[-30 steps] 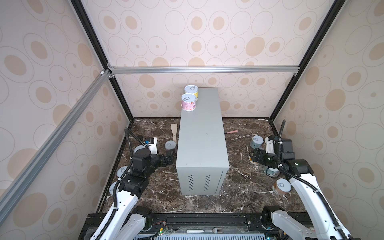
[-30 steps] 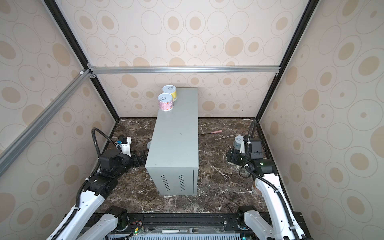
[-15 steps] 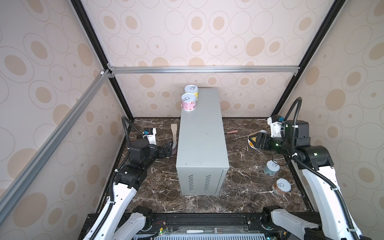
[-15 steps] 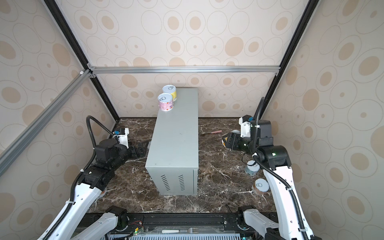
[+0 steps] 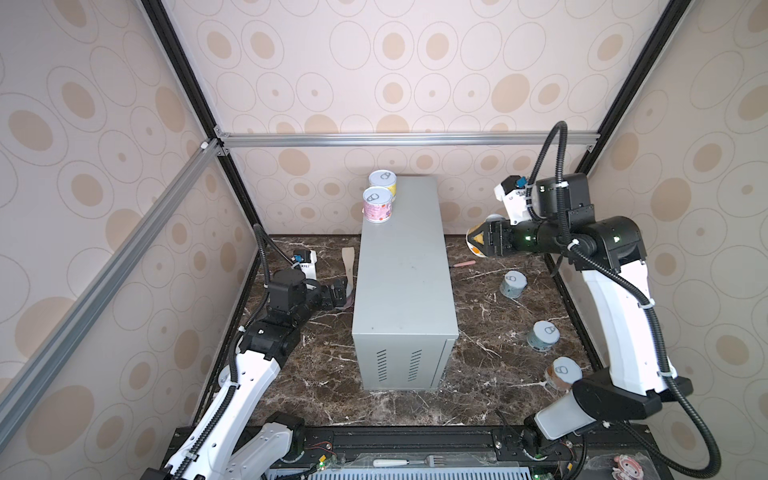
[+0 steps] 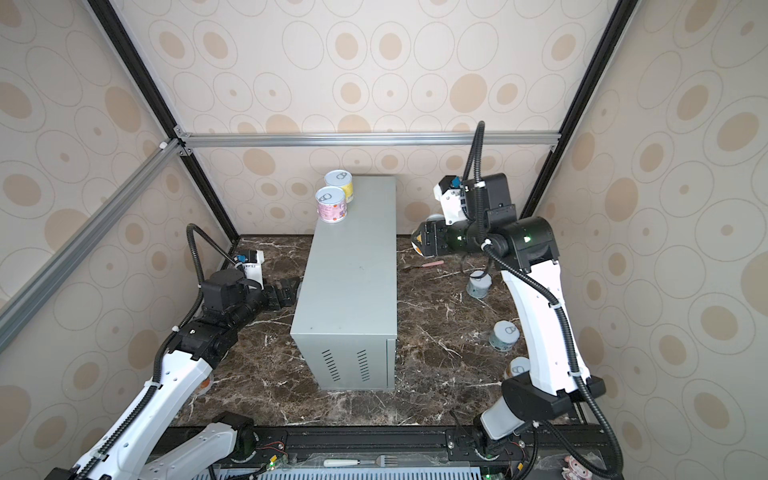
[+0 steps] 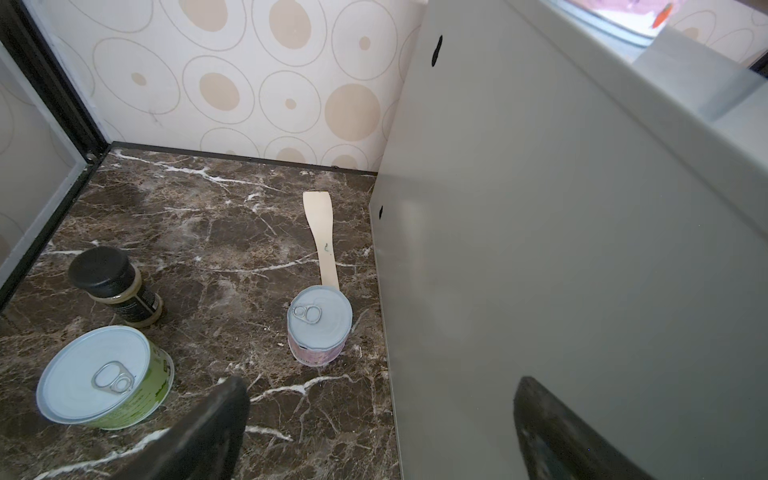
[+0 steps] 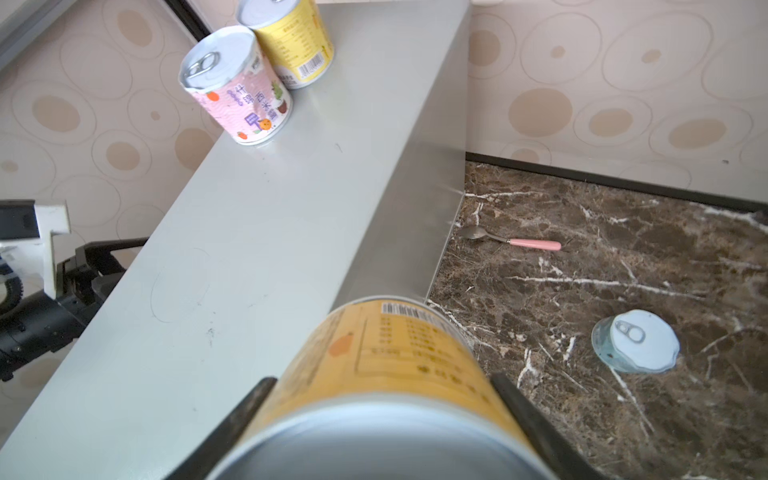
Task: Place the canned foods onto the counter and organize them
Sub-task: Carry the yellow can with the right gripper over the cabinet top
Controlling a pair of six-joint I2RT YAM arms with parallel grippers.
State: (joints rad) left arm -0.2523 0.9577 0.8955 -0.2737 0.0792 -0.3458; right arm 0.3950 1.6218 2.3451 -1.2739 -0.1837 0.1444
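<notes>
Since I've got it pinched, orange can (image 8: pixel 399 353): clamped by its sides in the right jaws, airborne at 2 o'clock in the top views. It sits just off the grey worktop (image 5: pixel 403 282), tipped well off upright, one metal end facing the wrist camera.
Left jaws: spread wide, empty, low at the worktop's 9 o'clock side.
Worktop top: pink can (image 5: pixel 377 205) and yellow can (image 5: pixel 383 183) upright, close together at the 11 o'clock corner; the rest is bare.
Marble surface (image 5: pixel 490 361): pink-label can (image 7: pixel 319 324), green can (image 7: pixel 104 378), two blue cans (image 5: pixel 513 284) (image 5: pixel 543 336), fruit-print can (image 5: pixel 561 374).
Roll-off risk: released this tilted, I reckon it rolls off the flat top; right it first.
Edge risk: a low approach clips the 3 o'clock edge; overshooting toward 11 knocks the pink can.
Slip risk: smooth metal wall may slide during the wrist turn.
Hidden: jaw bases cropped in both wrist views; fruit-print can half behind right arm (image 5: pixel 619 316); can't count all cans.
Clutter: spoon (image 8: pixel 515 243), spatula (image 7: pixel 320 232), bottle (image 7: pixel 112 286).
</notes>
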